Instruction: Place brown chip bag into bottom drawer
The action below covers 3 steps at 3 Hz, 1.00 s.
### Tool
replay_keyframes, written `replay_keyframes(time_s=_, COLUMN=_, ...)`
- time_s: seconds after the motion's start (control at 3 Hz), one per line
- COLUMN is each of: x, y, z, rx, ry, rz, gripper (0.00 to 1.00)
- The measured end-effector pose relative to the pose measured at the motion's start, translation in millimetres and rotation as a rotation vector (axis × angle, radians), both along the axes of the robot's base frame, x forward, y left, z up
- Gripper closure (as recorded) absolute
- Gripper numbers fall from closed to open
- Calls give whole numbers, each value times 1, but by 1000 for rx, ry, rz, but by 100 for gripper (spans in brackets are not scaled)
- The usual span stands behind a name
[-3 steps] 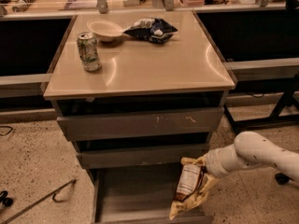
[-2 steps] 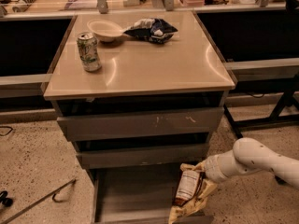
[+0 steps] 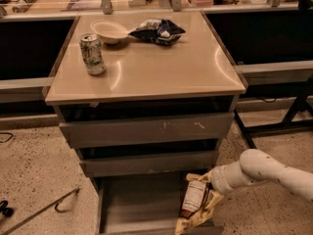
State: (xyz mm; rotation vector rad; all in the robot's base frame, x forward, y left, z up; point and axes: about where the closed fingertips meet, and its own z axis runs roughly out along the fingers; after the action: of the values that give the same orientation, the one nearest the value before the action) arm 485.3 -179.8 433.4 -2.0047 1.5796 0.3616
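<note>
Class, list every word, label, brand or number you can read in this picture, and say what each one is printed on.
Nothing here can be read.
Glossy dark-brown chip bag with a white panel, at the gripper over the grey bottom drawer: print blurred.
Green-and-white soda can: markings blurred.
Dark blue-and-silver snack bag: print blurred.

1. Can (image 3: 92,54): upright, upper left, on the tabletop (image 3: 161,70).
2. Bowl (image 3: 109,31): behind the can, just beside a blue snack bag (image 3: 157,31) on its right.
3. 2 upper drawers (image 3: 146,130): grey, centre of the frame.
4. Rod (image 3: 41,210): on the floor, lower left.
5. Gripper (image 3: 209,184): lower right.
</note>
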Motion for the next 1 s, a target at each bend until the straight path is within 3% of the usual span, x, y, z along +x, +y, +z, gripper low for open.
replay_keyframes(time_s=1.0, x=46, y=56, z=-119, rx=137, ry=-84, rz=132, gripper=100)
